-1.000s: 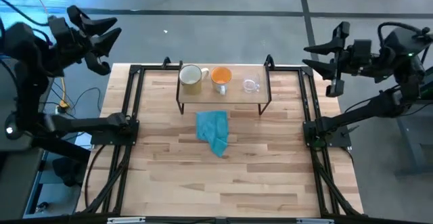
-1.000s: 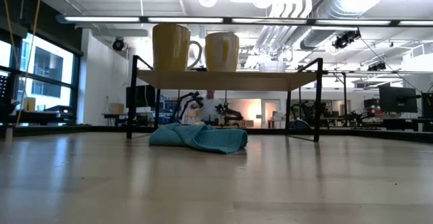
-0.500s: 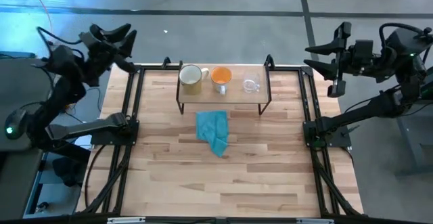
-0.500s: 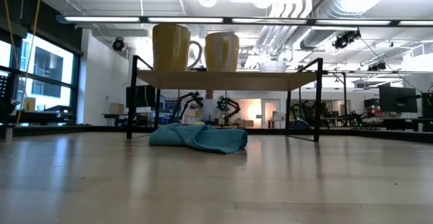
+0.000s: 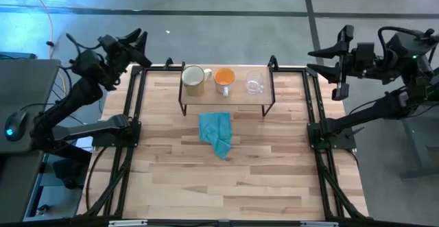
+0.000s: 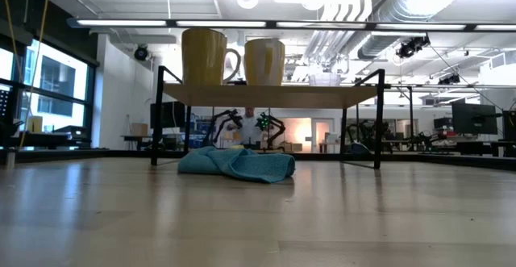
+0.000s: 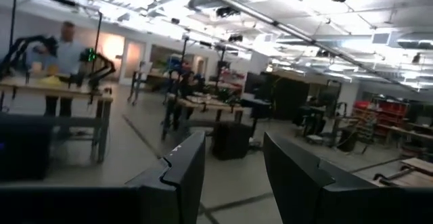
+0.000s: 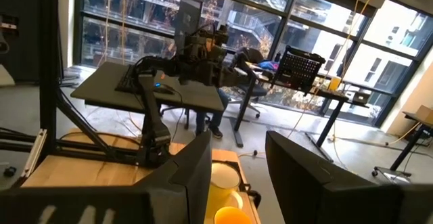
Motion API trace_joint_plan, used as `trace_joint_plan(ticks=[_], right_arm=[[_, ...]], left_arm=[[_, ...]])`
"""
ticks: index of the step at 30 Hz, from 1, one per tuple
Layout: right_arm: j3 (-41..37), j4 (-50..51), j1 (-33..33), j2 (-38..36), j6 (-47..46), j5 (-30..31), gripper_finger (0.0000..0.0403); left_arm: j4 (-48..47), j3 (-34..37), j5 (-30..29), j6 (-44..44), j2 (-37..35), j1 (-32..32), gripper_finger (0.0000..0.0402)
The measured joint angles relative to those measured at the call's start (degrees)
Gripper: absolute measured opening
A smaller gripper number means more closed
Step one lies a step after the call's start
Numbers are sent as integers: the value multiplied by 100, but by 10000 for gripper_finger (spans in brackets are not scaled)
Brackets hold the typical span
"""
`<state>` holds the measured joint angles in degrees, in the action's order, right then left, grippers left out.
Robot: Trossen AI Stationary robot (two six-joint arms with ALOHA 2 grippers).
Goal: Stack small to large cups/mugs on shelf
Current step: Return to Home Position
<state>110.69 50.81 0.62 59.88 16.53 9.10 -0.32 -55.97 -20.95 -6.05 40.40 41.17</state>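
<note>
On the shelf, at the table's far side, three vessels stand side by side on their bases. From left to right they are the cream mug, the orange mug and the clear glass cup. The low view shows the cream mug, the orange mug and the glass cup on the shelf. My left gripper hangs open above the table's far left corner. My right gripper hangs open above the far right corner, its fingers pointing toward the shelf. Nothing is between either pair of fingers.
A teal cloth lies crumpled on the table just in front of the shelf, seen also as the cloth in the low view. Black frame rails run along both table sides. A person stands in the room behind.
My left arm has swung from beyond the far left corner toward the table and the shelf, coming down and tipping from steeply raised to nearly level. Its fingers have stayed open. The mugs, the cup and the cloth have not moved.
</note>
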Motion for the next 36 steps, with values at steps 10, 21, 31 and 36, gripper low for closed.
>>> trace_joint_plan(ticks=[10, 21, 31, 36], right_arm=[[0, 177, 0, -81, -138, -2, 133], [0, 334, 0, -111, -239, -9, 133], [-42, 430, 0, -110, -450, -76, 133], [-474, 339, 0, -269, -555, -112, 133]], left_arm=[[390, 629, -1621, 224, -2, -1338, 138], [1081, 971, -1885, 715, 2, -2771, 138], [730, 971, -918, 1071, 174, -3849, 138], [80, 971, 105, 1001, -86, -3977, 138]])
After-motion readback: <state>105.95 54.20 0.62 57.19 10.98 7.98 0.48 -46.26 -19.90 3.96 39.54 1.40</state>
